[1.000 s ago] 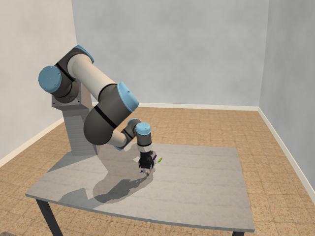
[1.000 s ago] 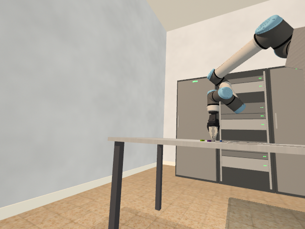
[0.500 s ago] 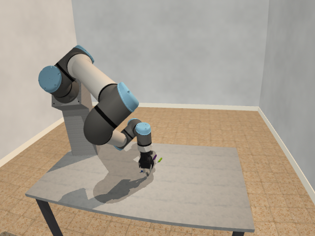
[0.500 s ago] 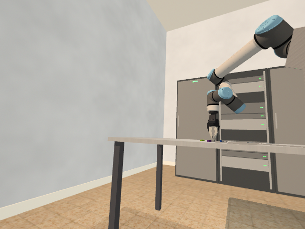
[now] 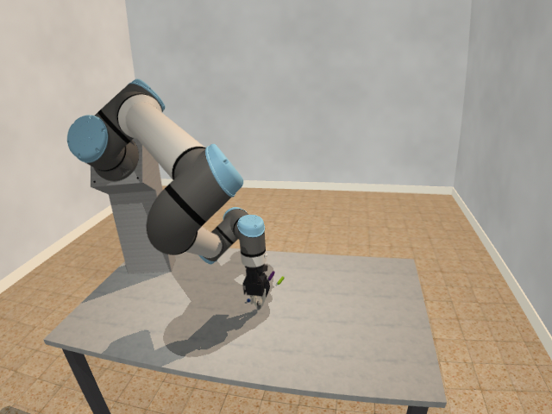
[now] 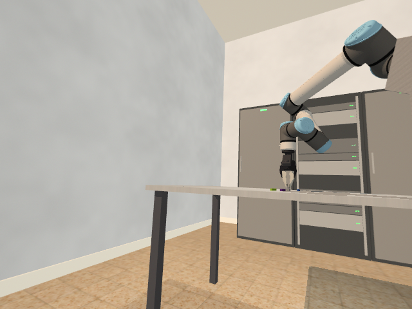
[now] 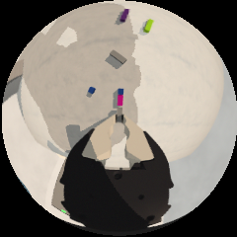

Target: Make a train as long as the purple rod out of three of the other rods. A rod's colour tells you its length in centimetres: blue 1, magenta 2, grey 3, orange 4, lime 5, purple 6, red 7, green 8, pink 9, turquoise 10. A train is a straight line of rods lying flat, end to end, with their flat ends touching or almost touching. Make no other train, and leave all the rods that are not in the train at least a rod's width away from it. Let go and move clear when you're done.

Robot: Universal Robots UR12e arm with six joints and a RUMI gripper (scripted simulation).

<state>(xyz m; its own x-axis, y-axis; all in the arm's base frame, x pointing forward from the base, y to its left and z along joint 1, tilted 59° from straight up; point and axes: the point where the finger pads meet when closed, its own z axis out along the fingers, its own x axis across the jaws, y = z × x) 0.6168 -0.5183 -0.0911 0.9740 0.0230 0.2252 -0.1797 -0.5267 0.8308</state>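
While the jaws look clenched on the near grey rod, train of three looks basically laid.
Just ahead of the jaws, that grey rod runs into the magenta rod, then the end blue rod: one, two, three, in line, seemingly touching; by colour, 3+2+1 matches the purple rod, lying far ahead. Beside it, lime rod. Loose blue rod ahead-left of the jaws, spare grey rod farther ahead; all apart from train. Count: 2 blue, 2 grey, 1 magenta, 1 purple, 1 lime. Left, I'd say: check the grey joint, let go, lift straight off without dragging the line.
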